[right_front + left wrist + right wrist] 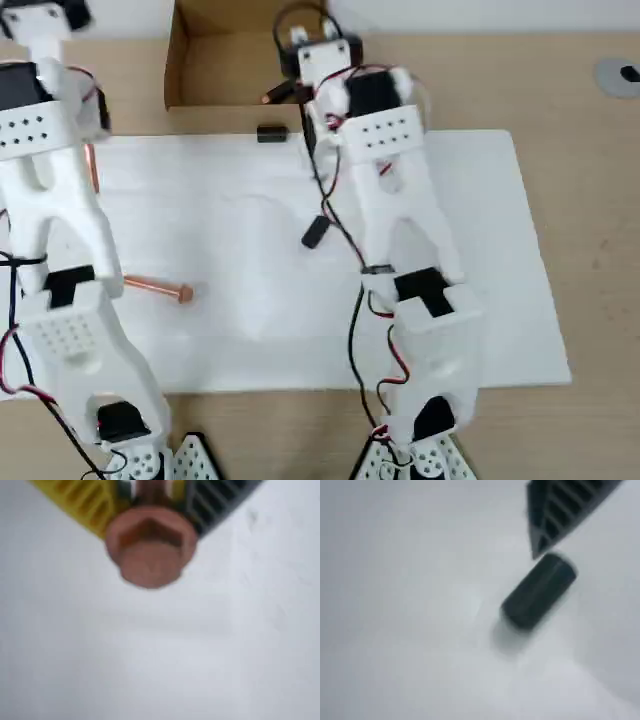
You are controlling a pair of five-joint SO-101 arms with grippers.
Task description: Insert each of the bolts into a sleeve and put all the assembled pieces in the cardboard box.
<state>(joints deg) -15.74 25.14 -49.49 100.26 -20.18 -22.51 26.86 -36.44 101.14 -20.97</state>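
My left gripper (150, 490) is shut on a copper bolt (150, 550), whose hex head points at the camera between the yellow and black fingers. From above, this bolt (93, 168) hangs over the white mat's left side. A second copper bolt (160, 291) lies on the mat. My right gripper (285, 95) is near the cardboard box (175, 60), open, its black finger (555, 515) just beside a black sleeve (540, 597) lying on the mat. One black sleeve (271, 133) lies at the mat's far edge, and another (315, 232) mid-mat by the right arm.
The white mat (250, 340) covers most of the wooden table (580, 150). The box stands open at the back, just beyond the mat. Cables (352, 330) hang along the right arm. A grey round fitting (618, 75) sits at the far right.
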